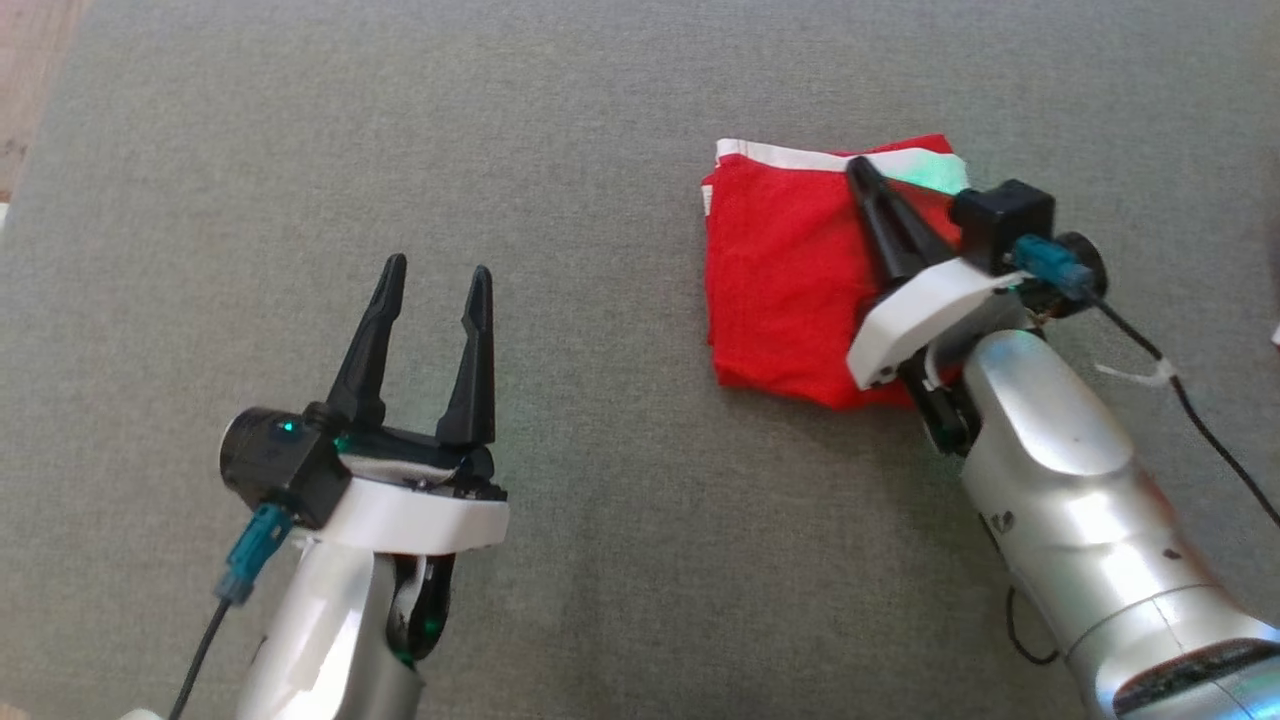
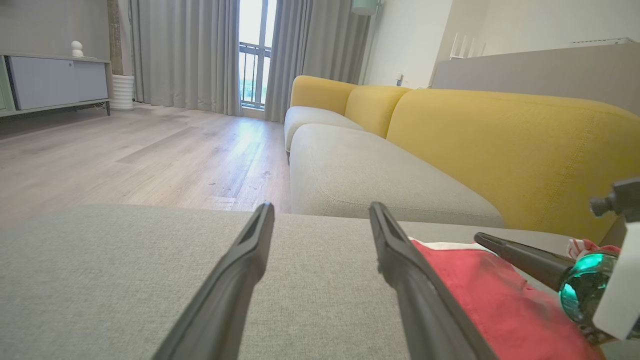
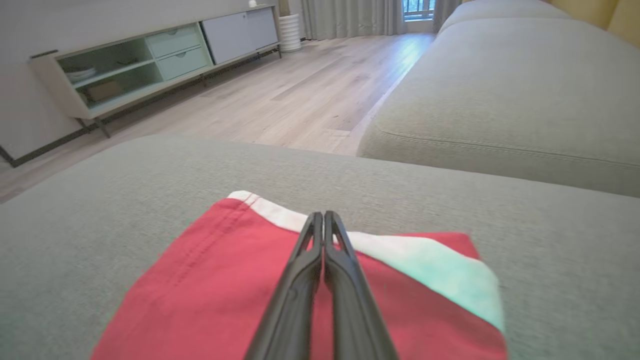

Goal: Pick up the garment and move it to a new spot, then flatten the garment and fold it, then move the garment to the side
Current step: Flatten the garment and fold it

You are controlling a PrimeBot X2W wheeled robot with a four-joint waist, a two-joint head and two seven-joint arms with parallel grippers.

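As the folded red cloth garment (image 1: 790, 280) lies on the grey fabric cushion (image 1: 600, 150) under my right gripper (image 1: 860, 168), jaws pressed together, left gripper (image 1: 438, 270) spread, I judge it soft and light; pinch its stacked edge.

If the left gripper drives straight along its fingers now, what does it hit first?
Probably nothing nearby: the left gripper points over the grey cushion, beside the red garment. Farther on lies the sofa seat; depth unclear.

Head view looks steeply down on grey cushion (image 1: 600, 100). Wrist views sit low, skimming it toward sofa (image 2: 500, 140); all share garment (image 1: 790, 280).
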